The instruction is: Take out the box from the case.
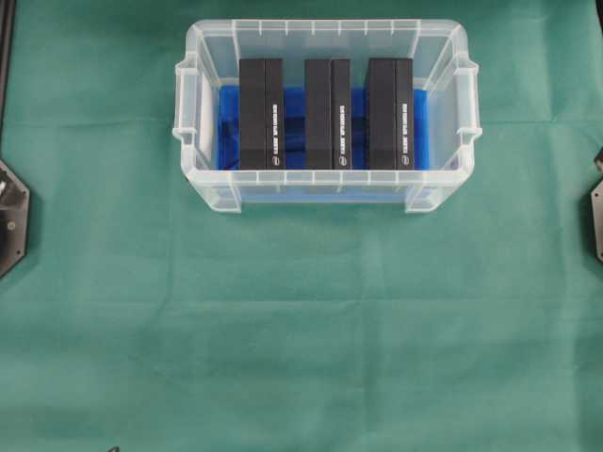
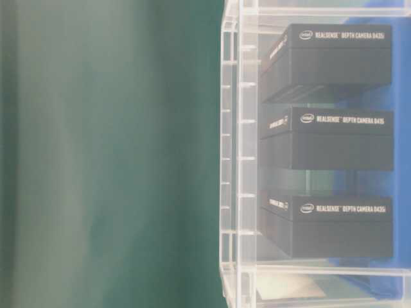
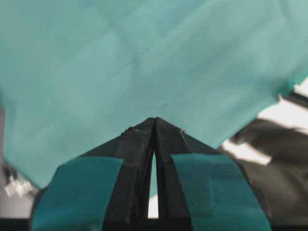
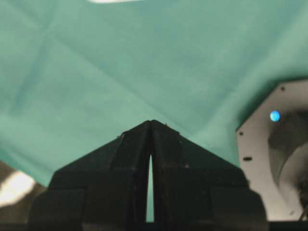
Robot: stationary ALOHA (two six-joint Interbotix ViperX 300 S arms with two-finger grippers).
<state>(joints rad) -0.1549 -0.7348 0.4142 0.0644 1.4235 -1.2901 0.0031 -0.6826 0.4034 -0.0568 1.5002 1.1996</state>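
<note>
Inside the case (image 1: 327, 179) at the far middle of the green cloth (image 1: 301, 330), 3 black boxes (image 1: 327, 114) standing untouched on the blue liner; left gripper (image 3: 154, 120) and right gripper (image 4: 151, 122) clenched, empty, well apart from it; nothing removed yet

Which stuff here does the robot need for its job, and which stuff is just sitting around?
For the job:
- the case, clear plastic
- three black boxes standing inside it: left box, middle box, right box
- left gripper and right gripper, both shut and empty

Just there:
- green cloth
- blue sheet lining the case
</note>
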